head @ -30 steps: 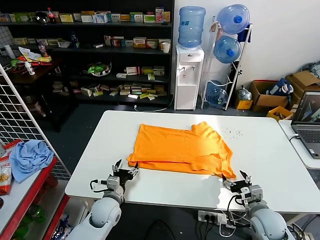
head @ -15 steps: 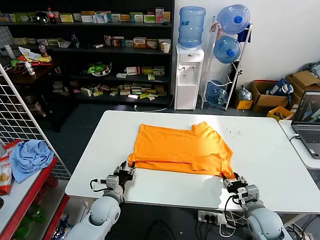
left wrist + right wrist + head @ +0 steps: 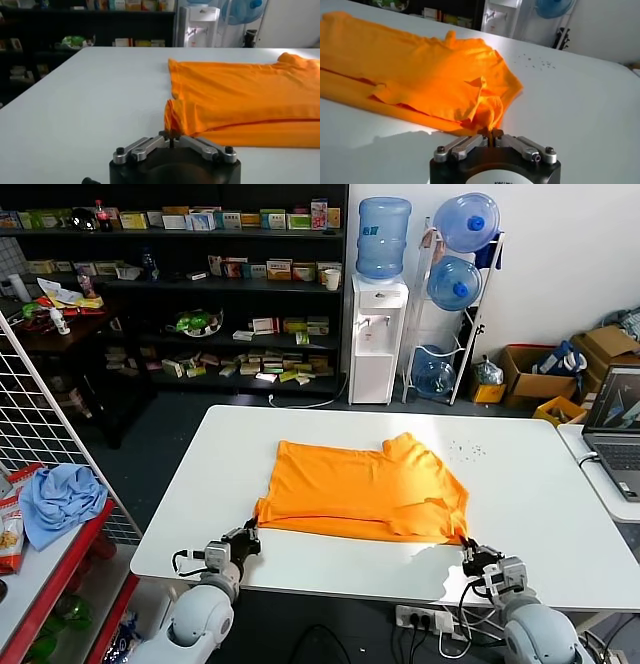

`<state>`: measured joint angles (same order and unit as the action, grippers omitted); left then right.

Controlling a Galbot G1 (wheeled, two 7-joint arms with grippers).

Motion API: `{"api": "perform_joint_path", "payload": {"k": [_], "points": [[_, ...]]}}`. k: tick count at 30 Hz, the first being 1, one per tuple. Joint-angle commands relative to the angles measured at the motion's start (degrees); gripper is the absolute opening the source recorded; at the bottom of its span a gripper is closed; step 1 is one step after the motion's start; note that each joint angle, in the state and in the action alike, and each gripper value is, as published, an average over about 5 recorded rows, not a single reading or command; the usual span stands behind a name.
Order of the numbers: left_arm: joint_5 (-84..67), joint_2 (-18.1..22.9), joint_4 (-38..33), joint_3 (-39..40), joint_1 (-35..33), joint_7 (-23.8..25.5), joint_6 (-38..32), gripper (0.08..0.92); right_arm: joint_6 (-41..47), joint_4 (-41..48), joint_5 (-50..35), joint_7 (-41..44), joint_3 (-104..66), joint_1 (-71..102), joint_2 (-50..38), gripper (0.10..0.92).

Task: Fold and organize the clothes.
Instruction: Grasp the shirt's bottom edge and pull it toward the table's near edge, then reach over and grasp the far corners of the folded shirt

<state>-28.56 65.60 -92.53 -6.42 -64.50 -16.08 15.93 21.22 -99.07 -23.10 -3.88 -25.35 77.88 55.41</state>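
Note:
The bright orange T-shirt (image 3: 365, 489) lies folded in layers on the white table (image 3: 540, 484), its near edge toward me. My left gripper (image 3: 247, 536) is shut on the shirt's near left corner (image 3: 172, 117). My right gripper (image 3: 468, 552) is shut on the near right corner, where the fabric bunches up (image 3: 487, 112). Both grippers sit low at the table's near edge, and the shirt's near edge is drawn taut between them.
A laptop (image 3: 615, 424) sits on a second table at the right. A red wire rack at the left holds a light blue cloth (image 3: 60, 499). Shelves, a water dispenser (image 3: 378, 334) and cardboard boxes stand beyond the table.
Both grippers went from open to shut on the shirt's near corners. They drew back toward the near table edge, pulling the shirt's near edge flatter and straighter.

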Motion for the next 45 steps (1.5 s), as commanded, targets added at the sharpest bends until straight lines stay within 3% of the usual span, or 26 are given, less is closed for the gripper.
{"api": "perform_joint_path", "payload": {"k": [1,15,19,33,40,45], "points": [[-1.20,-1.41,-8.26,-0.09,-7.07,-1.36,2.43,0.096,0.83,-4.94,-0.51,-0.61,-1.03,4.42,-3.04,0.147],[1.20,-3.04,-16.34,-0.86,-17.58,-1.62,3.40,0.096,4.02,-10.85,-0.33,-1.77,-3.83,13.70,-3.89,0.147],[3.02,-2.93,-16.94,-1.30,-17.69,-0.94,3.46,0.118,4.94,-11.39,0.05,-1.80,-3.95,13.96,-3.72,0.191],[3.39,-5.03,-20.52,-3.27,-12.50,-0.26,3.22,0.507,5.25,-16.84,-4.15,-4.30,-5.43,13.19,-5.02,0.585],[3.37,-4.01,-13.55,-1.35,-2.26,0.67,0.68,0.706,-4.20,-10.22,-5.30,-2.67,-4.48,4.07,-6.33,0.779],[1.42,-3.31,-6.47,1.83,6.89,0.55,0.83,0.812,-4.12,-2.44,-9.19,-0.83,-1.39,-6.13,-6.79,0.820]]}}
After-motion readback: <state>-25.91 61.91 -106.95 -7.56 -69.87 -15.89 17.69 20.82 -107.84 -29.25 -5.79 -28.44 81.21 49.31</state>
